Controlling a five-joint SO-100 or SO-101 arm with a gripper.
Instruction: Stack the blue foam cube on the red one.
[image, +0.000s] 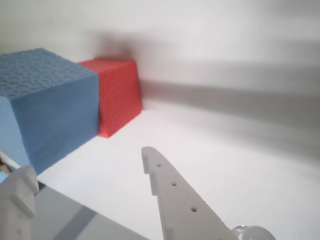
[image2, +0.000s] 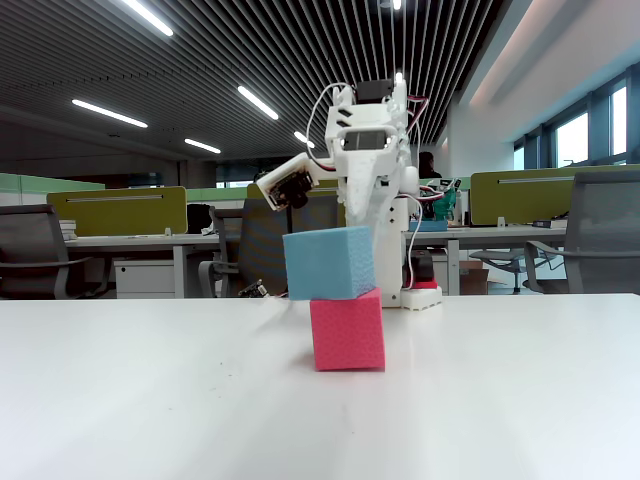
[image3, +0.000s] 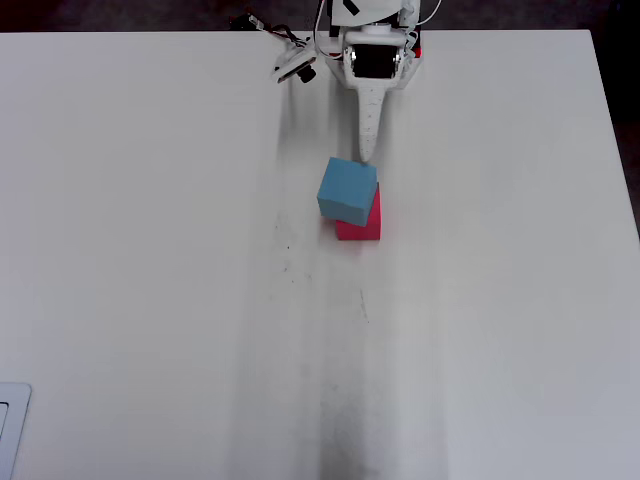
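**Operator:** Where does the blue cube sit?

**Observer:** Your light sky-blue, pitted foam cube (image2: 329, 263) rests on top of the pinkish-red foam cube (image2: 348, 331), and the red one stands on the white table (image2: 150, 400). In the fixed view the blue cube is shifted to the left, so its left edge overhangs the red cube while the red cube's right edge shows past it. In the overhead view you see the blue cube (image3: 347, 190) turned a little against the red cube (image3: 364, 225), covering its far and left part; the red cube's near and right sides stay visible.

**Operator:** And the gripper?

**Observer:** Your white two-finger gripper (image: 82, 165) is spread apart and holds nothing. In the wrist view one finger (image: 175, 192) reaches in from the lower right, the other finger (image: 17, 197) sits at the lower left corner, and bare table lies between them. The blue cube (image: 47, 107) and red cube (image: 117, 95) sit beyond the fingertips, untouched. In the overhead view the gripper's tip (image3: 368, 150) ends just on the far side of the blue cube, near its far right corner.

**Operator:** What lies around them?

**Observer:** The arm's base (image3: 375, 45) stands at the table's far edge. In the fixed view, desks and office chairs fill the room behind the table.
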